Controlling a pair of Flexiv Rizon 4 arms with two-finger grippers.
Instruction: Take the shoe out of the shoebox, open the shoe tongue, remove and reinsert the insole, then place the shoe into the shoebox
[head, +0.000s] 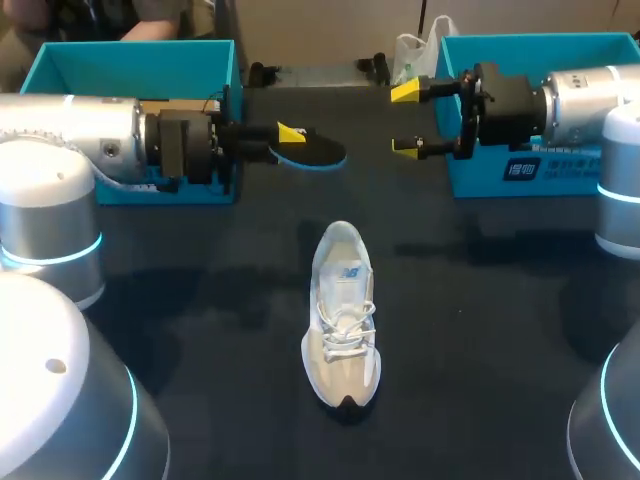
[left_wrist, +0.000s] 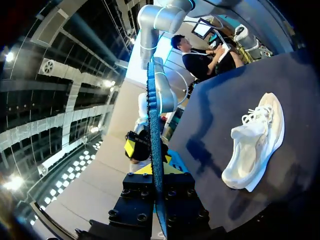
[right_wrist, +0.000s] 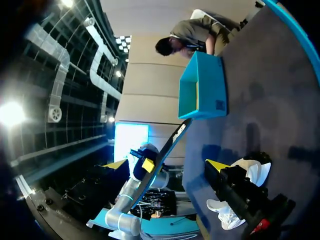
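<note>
Hidden: insole (head: 318, 152) covers most of left gripper's (head: 287, 138) tips.
Left gripper: level, by table's (head: 200, 300) far edge, clamping insole.
Right gripper (head: 407, 120): level, fingers wide apart, empty.
Shoe (head: 343, 315): table centre, upright.

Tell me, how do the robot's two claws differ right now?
The left gripper is shut on the dark, blue-edged insole; the right gripper is open wide and holds nothing. The left gripper sits by the left teal box, the right gripper by the right teal box. Both have yellow tips and point toward each other, beyond the white shoe.
</note>
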